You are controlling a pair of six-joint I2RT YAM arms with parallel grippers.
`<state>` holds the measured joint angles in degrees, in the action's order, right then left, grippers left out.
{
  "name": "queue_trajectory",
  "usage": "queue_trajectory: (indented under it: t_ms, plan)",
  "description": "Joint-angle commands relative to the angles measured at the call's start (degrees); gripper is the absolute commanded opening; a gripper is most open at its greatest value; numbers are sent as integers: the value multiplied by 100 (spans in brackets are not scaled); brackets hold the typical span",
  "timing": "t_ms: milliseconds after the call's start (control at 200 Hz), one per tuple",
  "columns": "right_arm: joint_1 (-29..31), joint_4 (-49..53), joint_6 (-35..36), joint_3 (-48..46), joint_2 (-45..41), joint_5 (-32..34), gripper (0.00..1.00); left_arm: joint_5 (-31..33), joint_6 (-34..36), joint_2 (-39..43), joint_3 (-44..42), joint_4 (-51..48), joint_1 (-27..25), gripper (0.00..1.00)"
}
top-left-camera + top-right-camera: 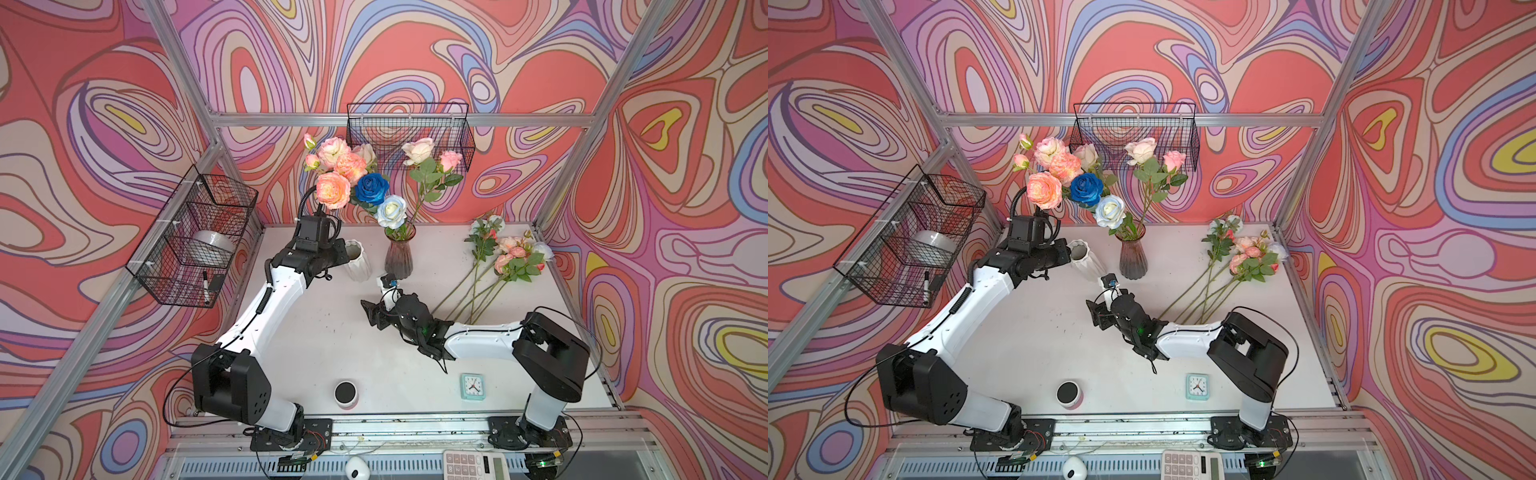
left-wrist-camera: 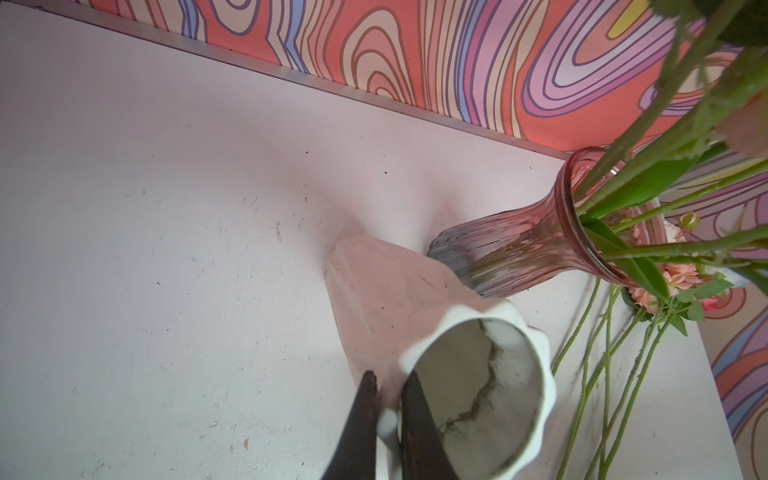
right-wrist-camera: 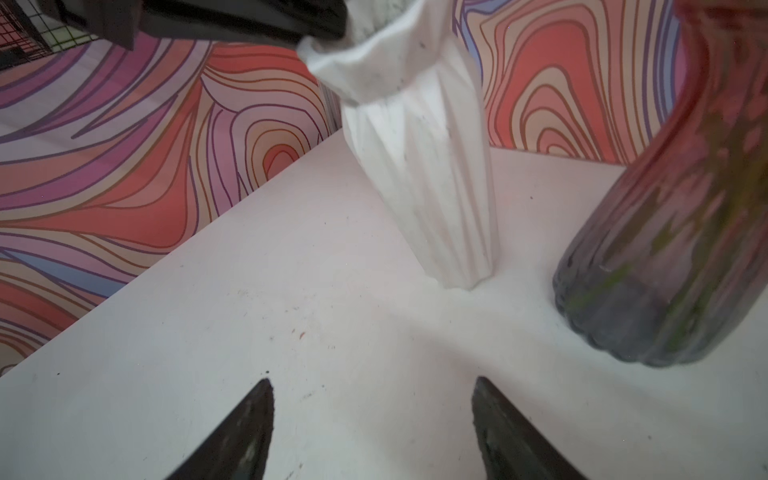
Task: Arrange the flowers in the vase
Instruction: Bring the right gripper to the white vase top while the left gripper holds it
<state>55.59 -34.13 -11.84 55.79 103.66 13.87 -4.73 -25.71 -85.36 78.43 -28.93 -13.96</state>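
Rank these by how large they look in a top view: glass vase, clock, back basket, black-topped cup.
Largest first: back basket, glass vase, then clock and cup, which look about alike.

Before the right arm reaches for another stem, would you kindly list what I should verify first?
1. Left end effector shut on the rim of the white vase: ok.
2. White vase base resting on the table: ok.
3. White vase interior free of stems: ok.
4. Right end effector open and empty: ok.
5. Loose flowers lying on the table on the right arm's side: ok.
6. Glass vase upright with stems inside: ok; room left in its neck: cannot tell.
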Motion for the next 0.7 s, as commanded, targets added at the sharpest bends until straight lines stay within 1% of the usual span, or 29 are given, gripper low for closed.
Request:
queue_trajectory:
  t_ms: [0,120,235,240,255,270,410,691]
  plan:
    - [-19,-655,802,468,362,331,80,-51,-21,-50,-21,-387,-28,0]
    - [-22,-623,1235,1101,775,653,83,-113,-65,-109,5,-342,-28,0]
    - [-22,-689,1544,1496,1063,890,86,-105,-46,-145,56,-360,-28,0]
    - [-22,-686,1553,1514,1071,894,87,-110,-42,-146,57,-360,-28,0]
    - [-22,-691,1593,1553,1109,914,96,-106,-35,-148,67,-371,-28,0]
    - [-22,-685,1625,1599,1144,938,98,-100,-31,-149,67,-361,-24,0]
    - [-23,-698,1936,2021,1497,1400,98,-110,-12,-167,76,-350,-28,0]
    - [-48,-875,2521,2673,2086,1838,98,-125,57,-209,84,-359,-28,0]
